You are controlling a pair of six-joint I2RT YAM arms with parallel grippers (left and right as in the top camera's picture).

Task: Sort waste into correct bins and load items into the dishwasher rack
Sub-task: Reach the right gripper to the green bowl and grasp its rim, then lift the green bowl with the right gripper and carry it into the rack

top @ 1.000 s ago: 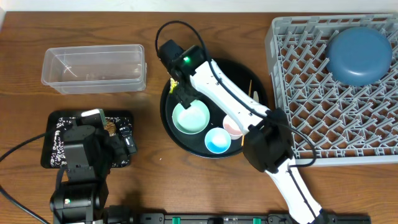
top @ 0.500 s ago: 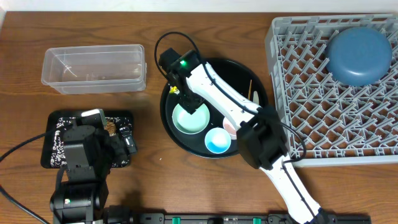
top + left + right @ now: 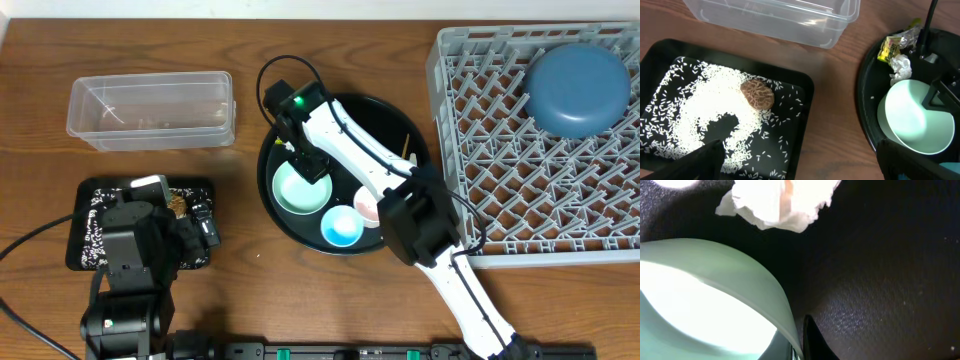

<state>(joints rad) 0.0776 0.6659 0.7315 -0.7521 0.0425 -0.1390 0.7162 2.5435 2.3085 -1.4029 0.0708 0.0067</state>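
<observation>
Grey plastic rack (image 3: 520, 190) fills the whole right side, and the dark blue bowl (image 3: 578, 88) is already sitting in its far corner, looks face-down to me. The rest of the dishes are on the round black tray (image 3: 385, 120) in the middle. That's the pale green bowl (image 3: 300, 192), the light blue cup (image 3: 342, 229) just beside it on the near side, and the pink cup (image 3: 366, 207) right next to that, half tucked under the right arm. The right gripper (image 3: 308, 166) is down at the far rim of the bowl and pinched tight on it. On the wrist cam you get one dark finger (image 3: 812, 340) pressed against the outside of the bowl wall. The inner finger is hidden, so that's all I can confirm. A white paper scrap (image 3: 777, 202) lies on the round tray just past the bowl's rim, and the left wrist view shows a yellow wrapper (image 3: 888, 47) beside it near the tray edge. The chopsticks (image 3: 405, 140) are over on the rack side of that tray, too thin to make out much. On the left, the clear tub (image 3: 150, 110) sits at the far side. Nearer is the shallow black tray (image 3: 790, 85), with white rice grains (image 3: 695, 115) spread all over it and the brown lump (image 3: 757, 94) sitting among them. The left gripper (image 3: 800, 147) hangs over that tray with its fingers spread wide and nothing between them.
</observation>
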